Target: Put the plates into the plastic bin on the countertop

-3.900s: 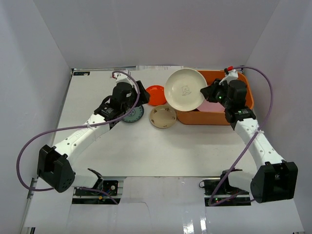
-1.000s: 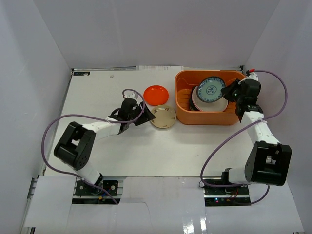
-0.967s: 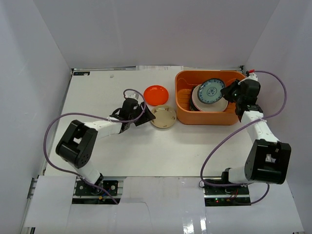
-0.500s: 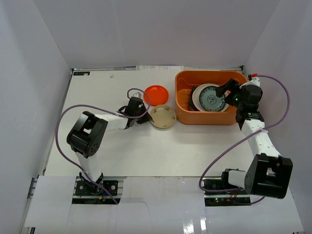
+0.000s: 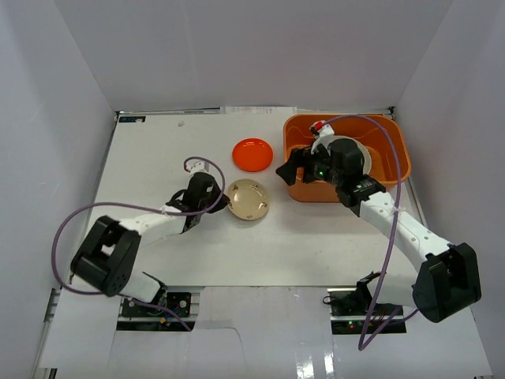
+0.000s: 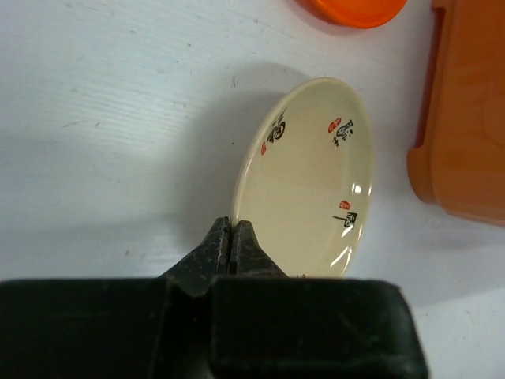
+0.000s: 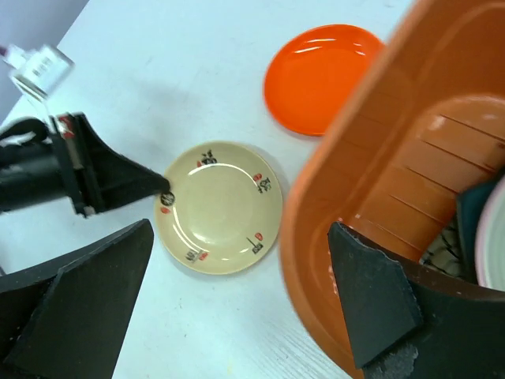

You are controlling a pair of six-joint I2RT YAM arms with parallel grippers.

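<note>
The left gripper [image 6: 233,234] is pinched shut on the rim of the tan plate [image 6: 312,178], which is held just above the white countertop [image 5: 158,150] just left of the orange bin [image 5: 394,150]; the right gripper [image 7: 241,229] is spread wide and holds nothing, hovering over the bin's left wall. Both wrist views show small red and black marks on the glossy tan plate; the right wrist view shows stacked plates deep in the bin, hidden overhead by the arm; the round orange-red plate [image 5: 252,154] lies flat behind the tan one.
</note>
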